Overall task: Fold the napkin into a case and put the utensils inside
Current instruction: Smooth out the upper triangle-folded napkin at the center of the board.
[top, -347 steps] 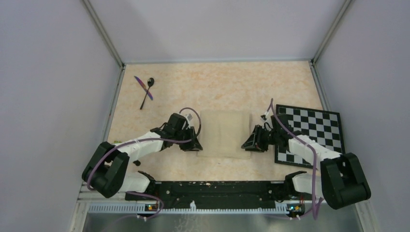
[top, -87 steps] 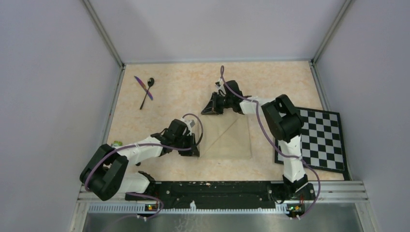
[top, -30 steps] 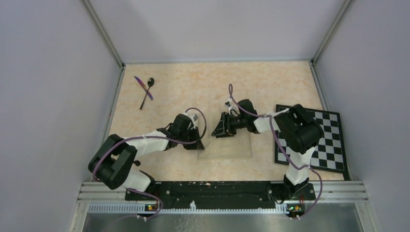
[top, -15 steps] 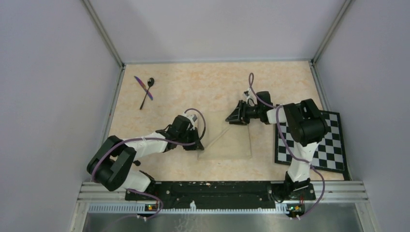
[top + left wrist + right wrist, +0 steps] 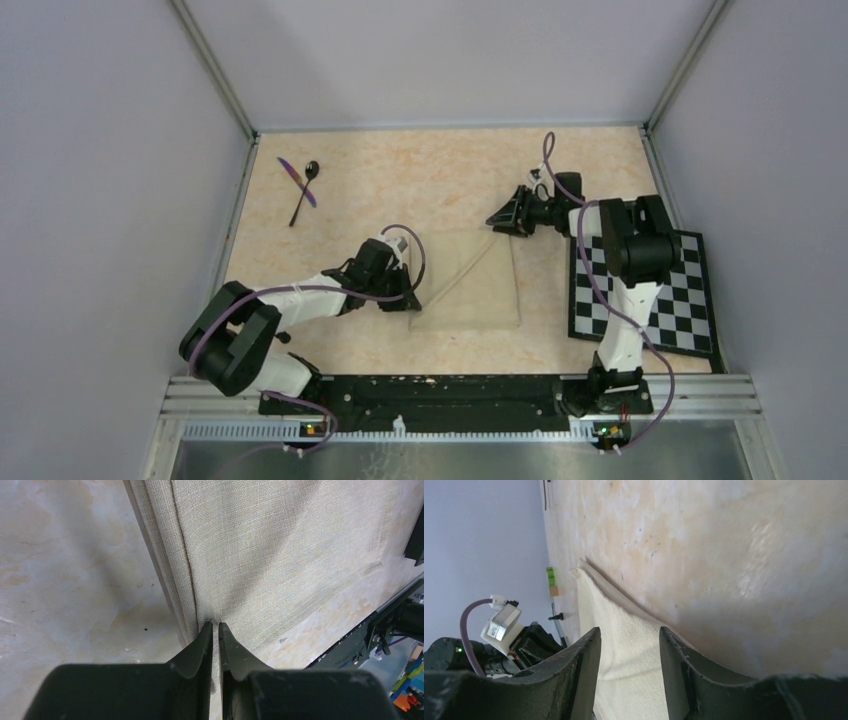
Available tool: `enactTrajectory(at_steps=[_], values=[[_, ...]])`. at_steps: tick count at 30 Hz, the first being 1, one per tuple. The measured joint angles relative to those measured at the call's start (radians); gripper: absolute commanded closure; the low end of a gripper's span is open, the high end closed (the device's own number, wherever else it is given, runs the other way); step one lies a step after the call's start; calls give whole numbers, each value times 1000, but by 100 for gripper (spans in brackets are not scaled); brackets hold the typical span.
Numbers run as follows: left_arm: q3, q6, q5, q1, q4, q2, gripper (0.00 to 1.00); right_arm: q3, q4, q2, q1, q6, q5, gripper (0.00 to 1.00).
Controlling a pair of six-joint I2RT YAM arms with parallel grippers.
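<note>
left wrist, left fingers (image 5: 208, 633) pinching layered edge of woven beige napkin (image 5: 280, 555), right fingers (image 5: 588, 652) spread, empty

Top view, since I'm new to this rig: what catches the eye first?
The beige napkin lies mid-table with a diagonal fold, the left gripper pinching its near-left edge and the right gripper open by its far corner. A black-and-white checkerboard sits at the right, and the spoon and knife lie crossed at the far left.
</note>
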Motion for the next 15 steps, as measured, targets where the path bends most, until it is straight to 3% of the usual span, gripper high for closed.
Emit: enactTrajectory(at_steps=[5,7,11,15], values=[[0,0,1,0,-1,0,86,117,-104,24,-11,-34,12,54],[0,1,4,0,-9,-6,81,183,-187,24,-11,-78,54,54],[10,7,9,0,-76,-44,64,253,-380,-48,0,-176,205,53],[100,28,-22,0,-166,-92,42,133,-461,-275,59,-208,350,55]])
